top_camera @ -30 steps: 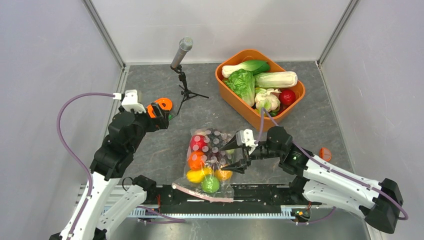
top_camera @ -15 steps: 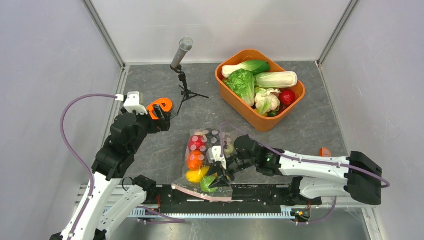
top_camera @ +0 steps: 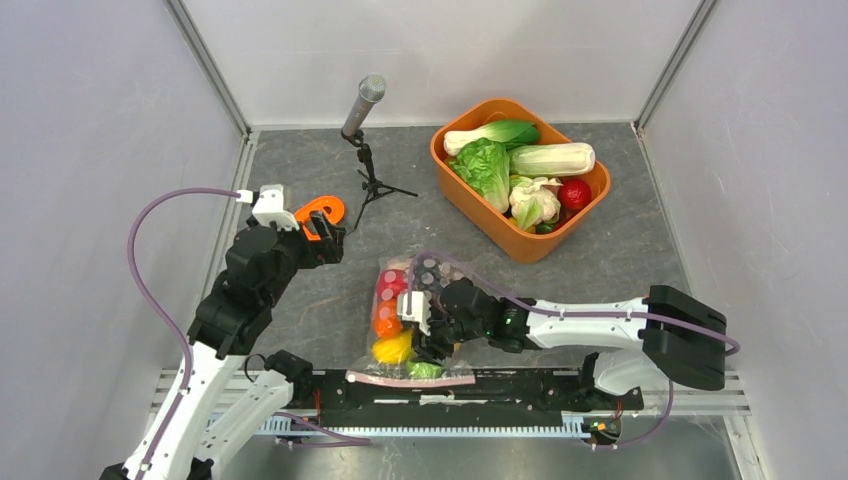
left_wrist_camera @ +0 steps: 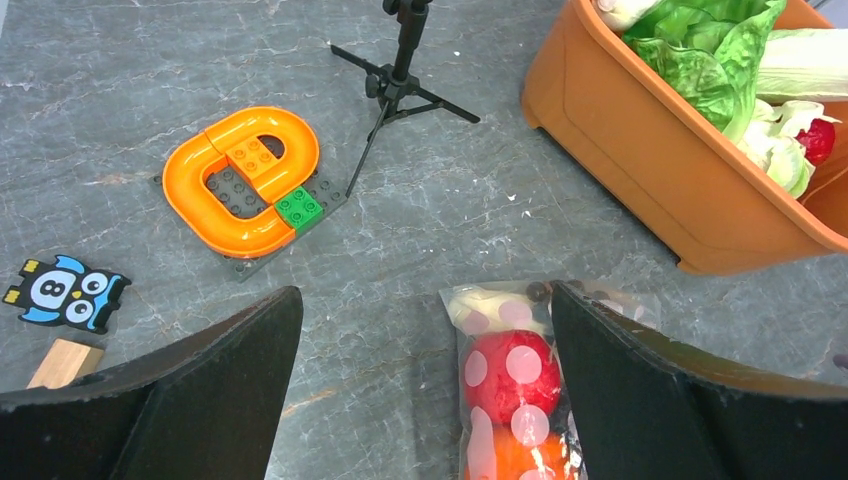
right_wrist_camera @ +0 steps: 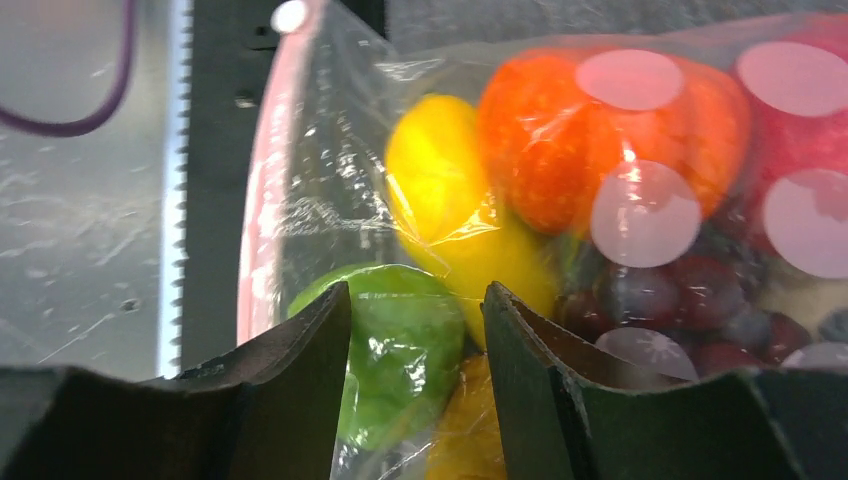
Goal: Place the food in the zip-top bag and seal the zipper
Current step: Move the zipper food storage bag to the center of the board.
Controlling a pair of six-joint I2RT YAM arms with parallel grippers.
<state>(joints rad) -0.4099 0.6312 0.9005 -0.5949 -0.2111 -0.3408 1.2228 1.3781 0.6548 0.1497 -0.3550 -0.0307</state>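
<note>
— Clear crinkly plastic: your zip-top bag (right_wrist_camera: 320,190) lies at the table's (top_camera: 300,170) 6 o'clock, by the near edge; the zipper (top_camera: 410,381) runs along its near end.
— And the food (top_camera: 400,320)?
— Inside it; green piece (right_wrist_camera: 400,350) nearest the zipper; yellow piece (top_camera: 392,349), orange piece (top_camera: 387,322) and red piece (top_camera: 392,285) in line toward 12; grape bunch (right_wrist_camera: 640,300) at their 3.
— My right gripper (right_wrist_camera: 415,290)?
— Low on the bag; jaws part-spread either side of the green piece through the film; whether they pinch it, I cannot tell.
— The left?
— Your left gripper (left_wrist_camera: 425,300) hangs at the bag's 10 o'clock, jaws spread wide, holding nothing; the orange tub (top_camera: 470,205) sits at the bag's 1.
</note>
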